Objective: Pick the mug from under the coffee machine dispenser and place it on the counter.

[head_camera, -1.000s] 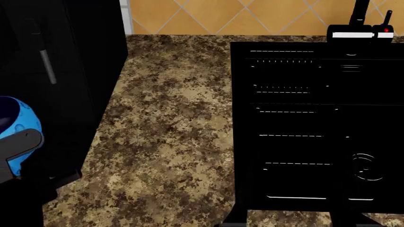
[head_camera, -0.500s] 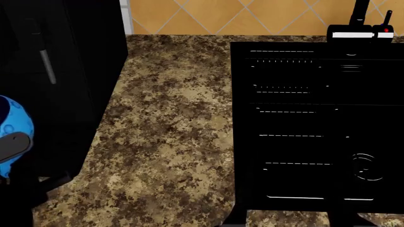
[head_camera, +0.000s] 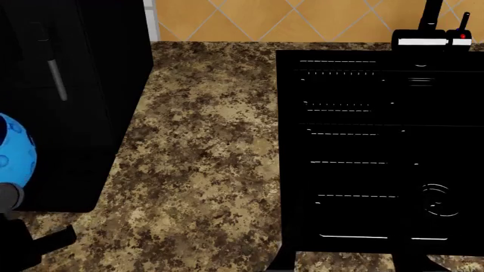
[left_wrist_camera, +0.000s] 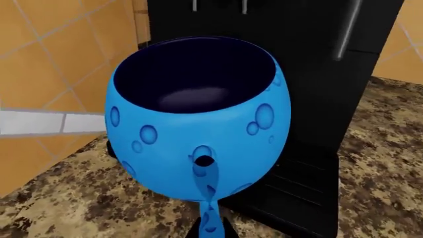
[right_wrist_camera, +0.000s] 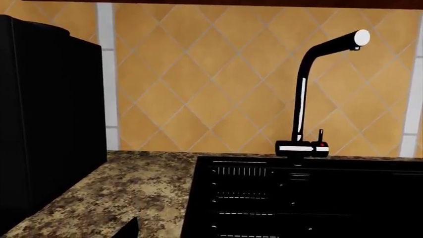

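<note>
The bright-blue mug (left_wrist_camera: 198, 129) hangs upright in my left gripper (left_wrist_camera: 210, 229), whose dark fingers are shut on its small handle (left_wrist_camera: 209, 218). It is lifted clear of the counter (left_wrist_camera: 79, 203), beside the flat base tray (left_wrist_camera: 290, 198) of the glossy black coffee machine dispenser (left_wrist_camera: 317, 59). The grey spouts (left_wrist_camera: 243, 6) are behind and above it. In the head view only part of the mug (head_camera: 13, 148) shows at the far left edge, in front of the machine (head_camera: 76, 85). My right gripper (right_wrist_camera: 210, 234) is open and empty, with one fingertip (right_wrist_camera: 130, 229) showing over the counter.
A black sink (head_camera: 378, 153) with glinting ridges fills the right half of the counter (head_camera: 204, 153). A black faucet (right_wrist_camera: 310, 99) stands behind it against the orange tiled wall (right_wrist_camera: 198, 89). Bare granite lies between the machine and the sink.
The mug and my left gripper have moved further left and toward me in the head view, so less of the mug shows. The right arm has not moved.
</note>
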